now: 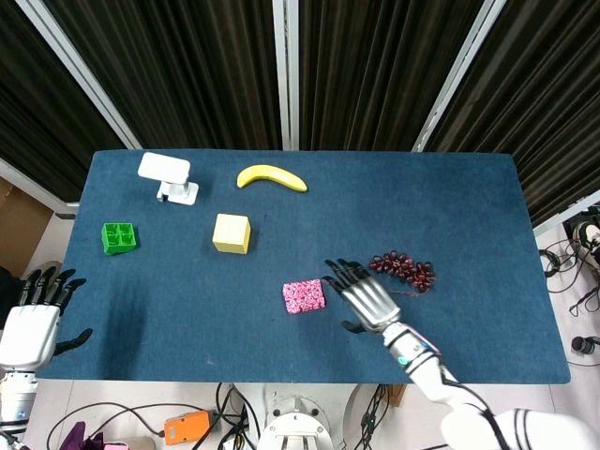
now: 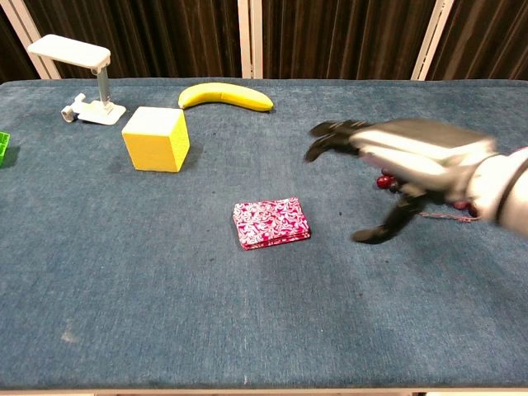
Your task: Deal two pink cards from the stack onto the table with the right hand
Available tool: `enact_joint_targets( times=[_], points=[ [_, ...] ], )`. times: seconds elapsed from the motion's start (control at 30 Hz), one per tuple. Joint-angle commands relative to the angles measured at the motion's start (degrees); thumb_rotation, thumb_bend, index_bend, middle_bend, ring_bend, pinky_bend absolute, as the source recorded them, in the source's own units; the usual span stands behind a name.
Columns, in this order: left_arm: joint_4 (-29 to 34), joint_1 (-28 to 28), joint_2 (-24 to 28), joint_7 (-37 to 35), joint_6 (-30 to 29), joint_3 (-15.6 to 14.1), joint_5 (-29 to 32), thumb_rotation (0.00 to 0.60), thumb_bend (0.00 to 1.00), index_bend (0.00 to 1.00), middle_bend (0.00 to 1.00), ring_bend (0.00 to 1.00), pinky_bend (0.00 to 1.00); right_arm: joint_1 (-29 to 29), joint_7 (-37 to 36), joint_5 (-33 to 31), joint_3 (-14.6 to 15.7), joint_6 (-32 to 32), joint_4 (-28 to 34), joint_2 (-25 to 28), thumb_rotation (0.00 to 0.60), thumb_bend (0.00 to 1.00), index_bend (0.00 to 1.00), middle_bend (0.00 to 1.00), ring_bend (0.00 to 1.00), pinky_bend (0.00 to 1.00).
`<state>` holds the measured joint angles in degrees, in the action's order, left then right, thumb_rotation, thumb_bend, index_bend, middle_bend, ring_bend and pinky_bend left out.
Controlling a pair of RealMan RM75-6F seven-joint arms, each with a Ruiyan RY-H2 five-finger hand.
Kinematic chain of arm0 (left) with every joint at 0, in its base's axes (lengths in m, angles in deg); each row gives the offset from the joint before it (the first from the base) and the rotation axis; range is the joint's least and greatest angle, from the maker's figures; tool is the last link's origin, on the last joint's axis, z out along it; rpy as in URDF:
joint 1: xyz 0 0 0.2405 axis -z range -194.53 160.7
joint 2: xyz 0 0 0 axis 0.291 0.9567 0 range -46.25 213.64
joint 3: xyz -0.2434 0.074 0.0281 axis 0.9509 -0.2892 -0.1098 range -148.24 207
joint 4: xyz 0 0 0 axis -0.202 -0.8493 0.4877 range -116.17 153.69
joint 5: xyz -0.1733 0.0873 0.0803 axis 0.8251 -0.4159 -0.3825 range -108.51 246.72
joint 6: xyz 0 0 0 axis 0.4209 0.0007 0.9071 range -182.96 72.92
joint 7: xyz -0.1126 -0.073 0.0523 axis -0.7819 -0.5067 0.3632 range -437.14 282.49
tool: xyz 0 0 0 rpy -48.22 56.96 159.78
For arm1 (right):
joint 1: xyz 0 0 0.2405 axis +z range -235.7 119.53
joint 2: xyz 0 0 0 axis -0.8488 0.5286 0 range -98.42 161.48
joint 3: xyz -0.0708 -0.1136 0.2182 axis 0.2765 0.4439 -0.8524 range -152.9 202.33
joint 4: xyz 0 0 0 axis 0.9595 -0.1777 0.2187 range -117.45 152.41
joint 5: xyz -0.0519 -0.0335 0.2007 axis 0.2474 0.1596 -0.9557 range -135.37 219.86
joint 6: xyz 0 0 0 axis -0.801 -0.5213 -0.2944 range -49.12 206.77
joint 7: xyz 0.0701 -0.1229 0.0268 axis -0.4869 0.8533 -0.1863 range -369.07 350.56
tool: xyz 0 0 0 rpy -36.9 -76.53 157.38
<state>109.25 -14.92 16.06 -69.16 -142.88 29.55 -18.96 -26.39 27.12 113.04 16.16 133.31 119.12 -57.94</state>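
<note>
- My left hand (image 1: 30,323) is hanging off the near left corner of the table (image 1: 487,206), fingers spread, holding nothing.
- My right hand (image 1: 361,295) is hovering over the near middle of the table, fingers spread wide and empty, just right of the cards (image 1: 304,296).
- The cards are sitting as one neat pink stack toward the near edge, none dealt yet.
- I am judging them light, thin and slick, so the top card should slide off; I would be pinching it at the right-hand edge, taking care not to drag several at once.
- The cloth looks like a blue, slightly napped felt, so a flat card may be hard to lift again.
- Bare cloth is lying near the stack on its near and left sides for laying cards.
- Grapes (image 1: 403,269) are lying just beyond my right hand; farther on, a yellow block (image 1: 232,233) and green tray (image 1: 119,237).
- A banana (image 1: 271,176) and white stand (image 1: 169,177) are sitting by the far edge, dark curtains behind.
</note>
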Motion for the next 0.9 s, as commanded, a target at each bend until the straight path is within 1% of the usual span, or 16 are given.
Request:
enact_joint_targets(
  times=[0.03,0.23,0.33,0.63,0.9],
  points=[
    [-0.4,0.1,-0.1,-0.2,0.2,0.1,0.1,0.6,0.07,0.21,0.12,0.04,0.02,4.8,8.6,-9.1,-1.6,-0.4,-4.1,-7.9,0.6,0.38,0.24,0.01,0.0,0.17],
    [-1.1,0.3,-0.4,-0.8,0.9,0.1,0.4,0.6,0.07,0.21,0.12,0.04,0.02,8.2,14.1,-16.4,-2.2,1.7,-8.5,-14.6,0.6,0.43,0.24,0.01,0.0,0.17],
    [-1.4,0.4,-0.4,-1.0,1.1,0.1,0.5,0.6,0.07,0.21,0.12,0.04,0.02,9.7,14.8,-19.5,-2.9,1.9,-9.6,-16.2,0.6,0.45,0.25,0.01,0.0,0.16],
    [-1.8,0.7,-0.3,-1.0,1.6,0.3,0.7,0.6,0.07,0.21,0.12,0.04,0.02,12.7,15.2,-23.8,-3.5,2.6,-11.7,-17.4,0.6,0.5,0.27,0.01,0.0,0.15],
    [-1.6,0.9,-0.2,-0.7,1.9,0.4,0.9,0.6,0.07,0.21,0.12,0.04,0.01,14.2,14.1,-27.0,-3.6,2.9,-10.4,-16.2,0.6,0.5,0.28,0.02,0.0,0.14]
  ],
)
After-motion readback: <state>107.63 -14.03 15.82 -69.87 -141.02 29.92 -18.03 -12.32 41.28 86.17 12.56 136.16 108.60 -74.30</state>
